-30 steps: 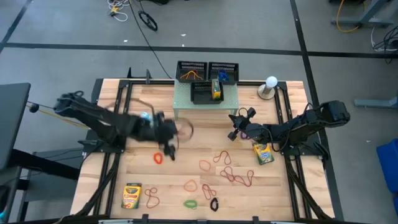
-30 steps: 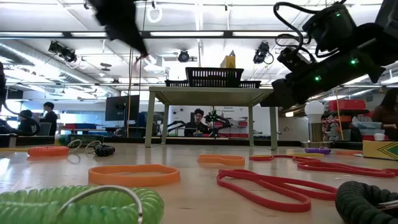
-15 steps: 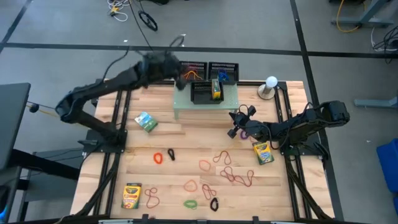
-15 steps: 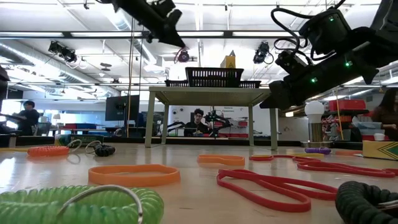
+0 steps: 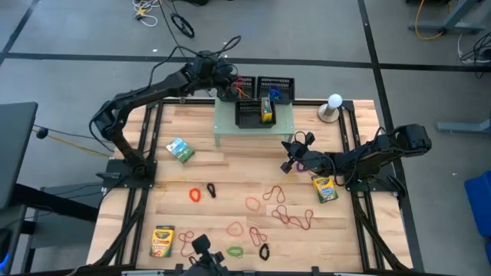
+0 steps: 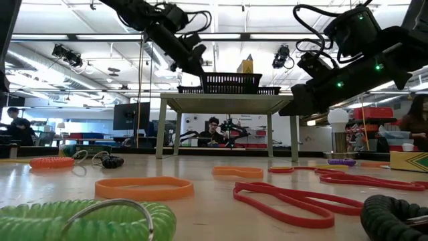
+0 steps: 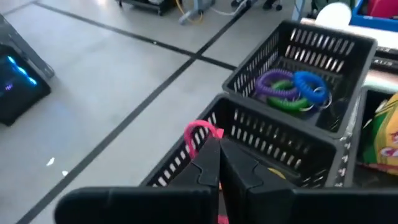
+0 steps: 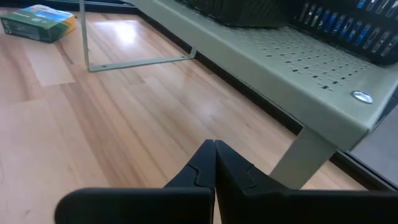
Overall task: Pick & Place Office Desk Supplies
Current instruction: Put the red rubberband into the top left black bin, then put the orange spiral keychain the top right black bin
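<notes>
My left gripper [image 5: 229, 78] is over the far left black mesh tray [image 5: 236, 87] on the pale green riser [image 5: 253, 126], shut on a pink rubber band [image 7: 200, 132]. It also shows in the low view [image 6: 194, 63]. My right gripper [image 5: 290, 159] is shut and empty, above the table by the riser's right front leg. Crayon boxes [image 5: 325, 188] lie flat on the table at the near left [image 5: 163, 240], at the left [image 5: 180, 150] and beside my right arm. Another [image 5: 267, 110] stands in a tray on the riser. Several rubber bands [image 5: 276, 207] lie on the table. My left gripper pinches the pink rubber band between its two shut fingers [image 7: 211, 168]. A loop of the band [image 7: 198, 130] sticks out past the fingertips, over the tray's wall. The fingers slant down toward the tray from the table's left. The band is clear of the table.
The far right tray [image 5: 276, 88] holds purple, green and blue coil bands [image 7: 292, 90]. A white ball lamp [image 5: 334, 103] stands at the far right. A red band [image 5: 195, 195] and a black band [image 5: 211, 191] lie left of centre. A dark device [image 5: 203, 257] shows at the near edge.
My left gripper has risen from the table's left middle, gone toward the far edge and then right to the far left tray, carrying the band. My right gripper has kept still.
</notes>
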Controlling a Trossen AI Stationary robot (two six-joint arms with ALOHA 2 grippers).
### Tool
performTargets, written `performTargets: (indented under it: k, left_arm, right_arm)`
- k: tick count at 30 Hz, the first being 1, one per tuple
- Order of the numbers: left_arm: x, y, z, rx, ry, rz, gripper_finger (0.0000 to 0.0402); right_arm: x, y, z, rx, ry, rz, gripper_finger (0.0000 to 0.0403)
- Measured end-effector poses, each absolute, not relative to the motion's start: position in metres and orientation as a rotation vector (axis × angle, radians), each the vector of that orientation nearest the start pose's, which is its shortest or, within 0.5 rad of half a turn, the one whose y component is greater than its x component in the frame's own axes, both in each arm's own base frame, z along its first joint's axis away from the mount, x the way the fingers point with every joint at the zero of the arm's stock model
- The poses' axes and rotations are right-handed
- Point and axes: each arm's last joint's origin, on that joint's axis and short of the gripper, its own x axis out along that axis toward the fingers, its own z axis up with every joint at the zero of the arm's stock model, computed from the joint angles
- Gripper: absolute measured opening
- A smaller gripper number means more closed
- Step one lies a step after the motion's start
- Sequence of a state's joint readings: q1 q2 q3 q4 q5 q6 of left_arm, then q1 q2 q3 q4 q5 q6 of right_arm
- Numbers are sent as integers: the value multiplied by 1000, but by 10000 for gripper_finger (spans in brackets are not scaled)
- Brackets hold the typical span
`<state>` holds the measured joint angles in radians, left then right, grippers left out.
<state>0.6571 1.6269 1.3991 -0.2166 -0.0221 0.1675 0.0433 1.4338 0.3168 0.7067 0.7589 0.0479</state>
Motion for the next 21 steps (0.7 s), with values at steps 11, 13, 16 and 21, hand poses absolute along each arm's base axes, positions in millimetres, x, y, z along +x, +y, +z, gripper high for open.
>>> performTargets:
  k: [11,13,16,21]
  left_arm:
    - [301,215,325,-6,538,599,105]
    - [298,209,332,9,538,626,123]
    - [290,192,346,76,569,647,135]
    - [266,148,362,167,636,551,119]
  right_arm:
    - [227,-10,136,-110,366,-718,2]
    - [227,-10,136,-109,365,-718,2]
    - [227,-10,136,-110,366,-718,2]
    - [227,-10,136,-88,357,-721,2]
